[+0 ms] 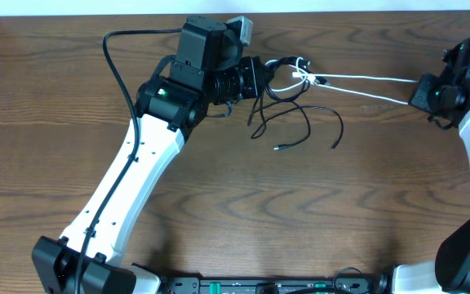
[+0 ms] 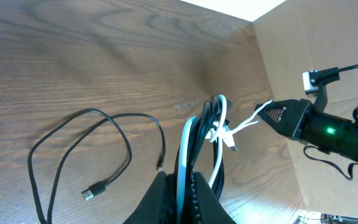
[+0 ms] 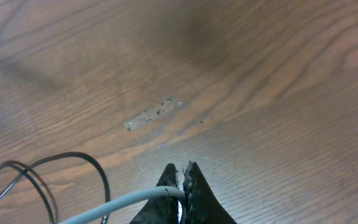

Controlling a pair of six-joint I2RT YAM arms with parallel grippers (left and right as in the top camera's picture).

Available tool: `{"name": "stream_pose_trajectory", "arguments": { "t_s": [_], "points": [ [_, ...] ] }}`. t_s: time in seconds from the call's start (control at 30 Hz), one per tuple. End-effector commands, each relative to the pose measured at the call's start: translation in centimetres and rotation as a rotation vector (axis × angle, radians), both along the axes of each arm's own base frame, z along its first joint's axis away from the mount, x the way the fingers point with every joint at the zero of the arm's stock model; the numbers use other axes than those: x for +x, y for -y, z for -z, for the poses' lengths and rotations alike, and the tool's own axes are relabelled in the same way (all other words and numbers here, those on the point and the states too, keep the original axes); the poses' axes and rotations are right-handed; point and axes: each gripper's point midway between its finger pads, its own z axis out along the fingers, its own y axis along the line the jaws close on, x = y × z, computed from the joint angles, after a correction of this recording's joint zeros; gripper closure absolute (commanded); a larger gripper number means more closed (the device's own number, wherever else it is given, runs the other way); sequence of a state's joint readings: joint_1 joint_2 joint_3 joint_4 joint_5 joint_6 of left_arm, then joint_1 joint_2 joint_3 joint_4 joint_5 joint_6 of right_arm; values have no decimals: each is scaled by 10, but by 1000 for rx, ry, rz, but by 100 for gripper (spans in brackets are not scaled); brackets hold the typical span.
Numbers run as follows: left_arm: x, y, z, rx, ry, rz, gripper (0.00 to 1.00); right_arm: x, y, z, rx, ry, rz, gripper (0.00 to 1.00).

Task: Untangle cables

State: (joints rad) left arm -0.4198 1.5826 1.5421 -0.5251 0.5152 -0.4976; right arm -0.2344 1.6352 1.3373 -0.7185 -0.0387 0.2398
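A dark brown desk (image 1: pixel 317 220) with bold, wavy wood grain fills every view. A pale strip (image 1: pixel 365 6) runs along its far edge, and a tan board (image 2: pixel 278 74) stands at one side. Soft light glares on the wood near a small, whitish scuff (image 3: pixel 154 112).

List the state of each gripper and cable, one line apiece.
left gripper: shut on the white cable, with black strands running in alongside.
right gripper: shut on the white cable.
white cable: stretched between the two grippers, tangled with the black one near the left gripper.
black cable: mostly slack on the table, plug ends lying free.
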Motion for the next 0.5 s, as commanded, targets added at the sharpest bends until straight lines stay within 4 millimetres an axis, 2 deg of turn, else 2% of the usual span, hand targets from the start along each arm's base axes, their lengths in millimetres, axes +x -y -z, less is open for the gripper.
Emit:
{"name": "stream_pose_trajectory", "arguments": {
  "t_s": [0.0,0.13,0.2,0.27,0.33,0.37,0.4,0.47],
  "points": [
    [7,-11,2,21,5,-43,92,-16,31,5,-107,-40,142,99],
    [6,-12,4,26,-5,-43,92,-16,29,11,-96,-41,135,99],
    [6,-12,4,26,-5,-43,92,-8,14,13,-65,-16,15,99],
    [6,-12,4,26,-5,-43,92,3,-14,11,-10,42,-201,99],
    [6,-12,4,26,-5,-43,92,7,-61,0,94,149,-522,99],
    [6,-12,4,26,-5,-43,92,3,-95,-15,177,254,-742,99],
    [6,-12,4,26,-4,-43,92,-1,-112,-25,228,321,-849,99],
    [6,-12,4,26,-4,-43,92,-7,-129,-38,285,403,-956,99]
  ]
}}
